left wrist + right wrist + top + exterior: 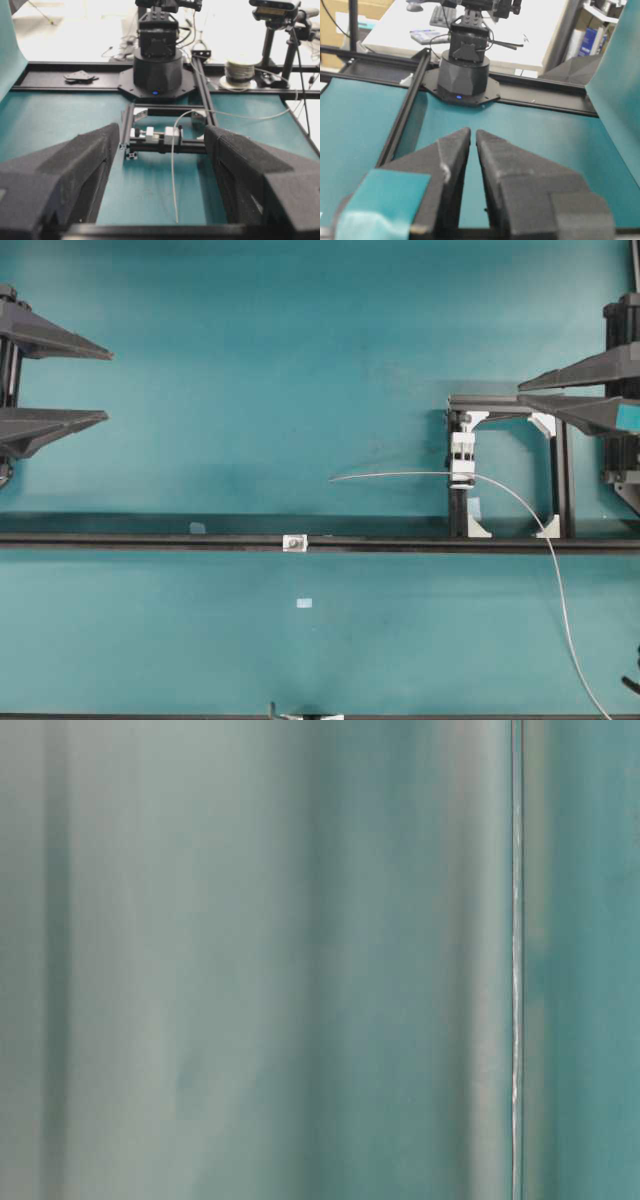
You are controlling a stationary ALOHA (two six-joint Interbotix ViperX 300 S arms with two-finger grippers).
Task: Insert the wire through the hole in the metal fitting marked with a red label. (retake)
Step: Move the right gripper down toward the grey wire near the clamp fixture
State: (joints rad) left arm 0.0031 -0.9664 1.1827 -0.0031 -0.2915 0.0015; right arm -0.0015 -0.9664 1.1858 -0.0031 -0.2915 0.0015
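The thin silver wire [400, 475] is held in a white clamp block [462, 458]. Its free end points left over the mat, and the rest curves down to the lower right. The small silvery metal fitting [294, 542] sits on the long black rail [150, 540], with the dark hole [294, 541] at its centre; no red shows. My left gripper [108, 385] stands wide open at the far left, empty. In its wrist view the wire [173, 170] hangs between the fingers [75, 170] but well beyond them. My right gripper [520, 392] hovers by the clamp frame, its tips [473, 132] almost touching around nothing.
A black frame [560, 480] with white corner brackets carries the clamp. A flat pale rectangle [305, 603] lies on the teal mat below the rail. A wire spool [240, 70] stands behind the mat. The table-level view is a teal blur with one thin vertical line [516, 960].
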